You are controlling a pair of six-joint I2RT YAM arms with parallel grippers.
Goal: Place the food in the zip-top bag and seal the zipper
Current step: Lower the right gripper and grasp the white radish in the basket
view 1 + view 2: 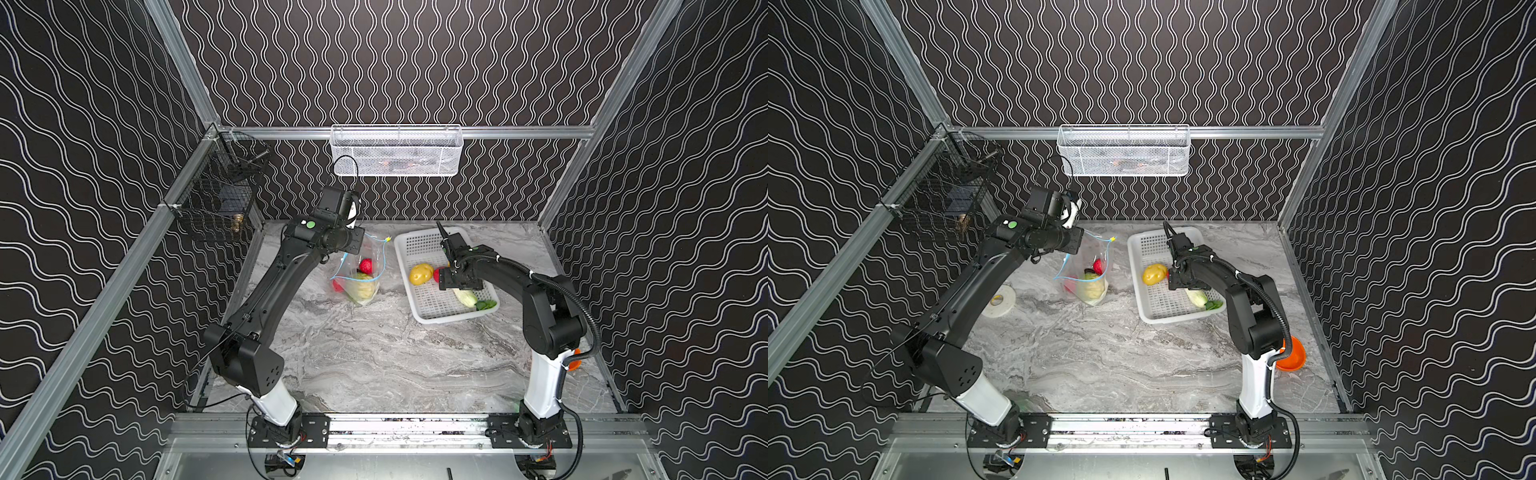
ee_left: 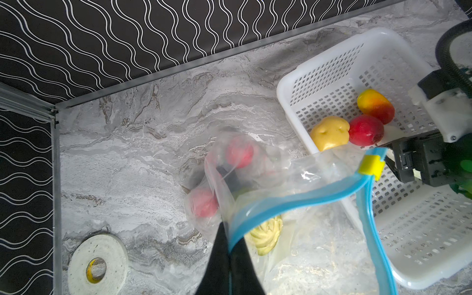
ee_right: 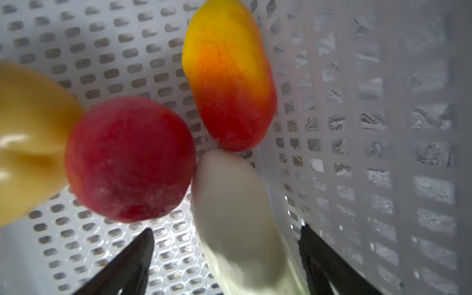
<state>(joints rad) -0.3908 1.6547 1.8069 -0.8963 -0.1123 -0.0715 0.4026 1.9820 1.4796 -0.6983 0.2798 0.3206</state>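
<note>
We are in the filling step, with the sealing not yet begun. The left gripper (image 2: 229, 242) is pinched tight on the zipper (image 2: 293, 201), holding up one lip of the zip-top bag (image 2: 293, 173) so that the mouth gapes. The yellow slider tab (image 2: 370, 166) sits at the zipper's far end. The bag stands near the middle of the table's back edge and holds the cabbage (image 2: 265, 235), two red rounds (image 2: 240, 153) and a dark piece we take for the avocado.

The white basket (image 1: 424, 247) lies toward the table's back right corner. In it are the potato (image 3: 25, 140), a third red round (image 3: 130, 158), the mango (image 3: 227, 76) and the radish (image 3: 224, 184), which lies toward the basket's front right corner. The right gripper (image 3: 227, 229) is down inside the basket, its jaws spread wide on either side of the radish and holding nothing.

We judge that the next move is to close on the radish. The basket wall is just beside one finger, so the grip should stay centred. The radish then goes across to the open mouth.
</note>
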